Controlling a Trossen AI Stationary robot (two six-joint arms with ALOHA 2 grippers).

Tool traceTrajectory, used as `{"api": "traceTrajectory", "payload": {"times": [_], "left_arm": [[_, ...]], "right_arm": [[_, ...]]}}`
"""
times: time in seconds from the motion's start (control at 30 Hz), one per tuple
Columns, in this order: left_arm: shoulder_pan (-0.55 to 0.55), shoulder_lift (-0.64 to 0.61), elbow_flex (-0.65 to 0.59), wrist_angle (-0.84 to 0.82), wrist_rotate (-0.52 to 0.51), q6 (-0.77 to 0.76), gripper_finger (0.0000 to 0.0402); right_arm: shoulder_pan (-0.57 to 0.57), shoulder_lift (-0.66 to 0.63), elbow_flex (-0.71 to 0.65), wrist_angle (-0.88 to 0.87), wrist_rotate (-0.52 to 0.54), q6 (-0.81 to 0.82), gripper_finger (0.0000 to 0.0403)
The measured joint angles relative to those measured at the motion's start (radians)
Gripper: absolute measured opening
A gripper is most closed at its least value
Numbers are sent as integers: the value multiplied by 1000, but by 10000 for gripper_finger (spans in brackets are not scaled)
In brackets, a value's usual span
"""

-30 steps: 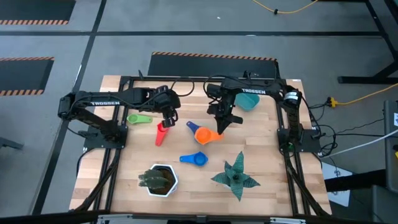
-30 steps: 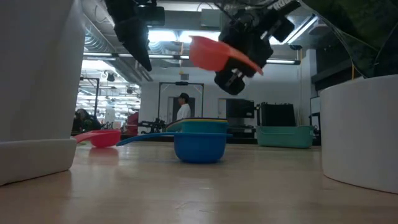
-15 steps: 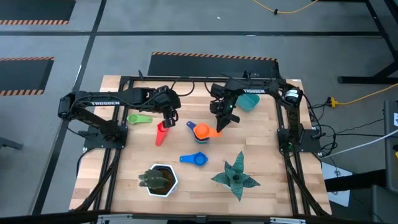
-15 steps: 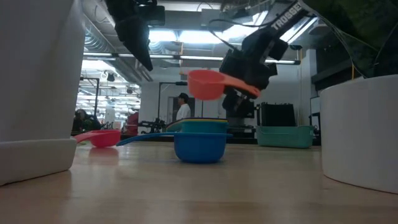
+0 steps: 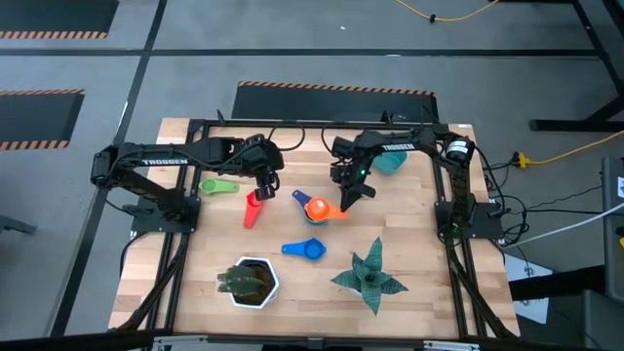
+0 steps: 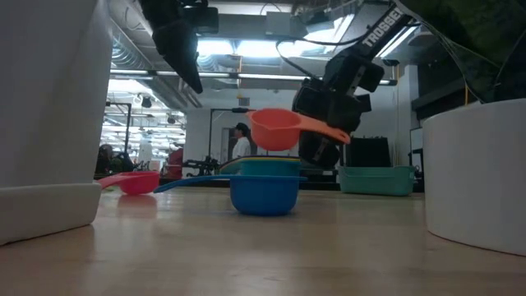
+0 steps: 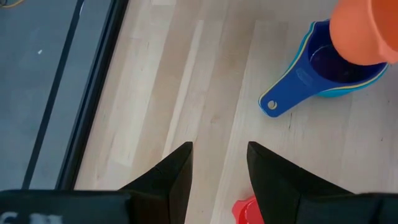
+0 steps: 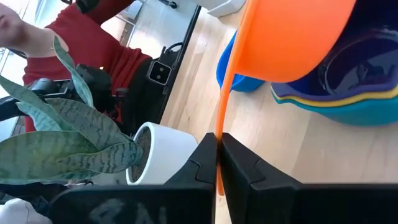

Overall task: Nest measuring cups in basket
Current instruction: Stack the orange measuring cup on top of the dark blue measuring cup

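While shut, right tool [image 8: 217,163] grips orange cup [image 8: 292,37].

Right gripper [image 5: 343,202] moved down, carrying orange cup [image 5: 318,208] from higher above stacked cups [image 5: 304,203] to just over them. Cup levelled out.

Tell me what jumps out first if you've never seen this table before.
The right gripper holds an orange measuring cup by its handle, in the air just above a nested stack of cups near the table's middle. The left gripper hangs open above a red cup. The teal basket sits at the far right.
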State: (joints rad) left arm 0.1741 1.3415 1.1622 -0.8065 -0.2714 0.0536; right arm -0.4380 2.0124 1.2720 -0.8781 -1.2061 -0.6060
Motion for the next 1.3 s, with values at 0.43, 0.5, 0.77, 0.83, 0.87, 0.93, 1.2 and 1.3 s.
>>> {"api": "traceTrajectory", "payload": {"times": [0.43,0.5,0.77,0.83,0.87,0.93,1.2,1.3], "left_arm": [[0,0,0,0,0,-1,146],[0,0,0,0,0,-1,146],[0,0,0,0,0,-1,146],[0,0,0,0,0,-1,146],[0,0,0,0,0,-1,146],[0,0,0,0,0,-1,146],[0,0,0,0,0,-1,146],[0,0,0,0,0,-1,146]], "right_arm": [[3,0,-1,0,147,52,27],[3,0,-1,0,147,52,28],[3,0,-1,3,148,52,30],[3,0,-1,3,148,56,30],[3,0,-1,3,148,64,30],[3,0,-1,4,148,91,31],[3,0,-1,8,148,105,78],[3,0,-1,17,151,105,100]]}}
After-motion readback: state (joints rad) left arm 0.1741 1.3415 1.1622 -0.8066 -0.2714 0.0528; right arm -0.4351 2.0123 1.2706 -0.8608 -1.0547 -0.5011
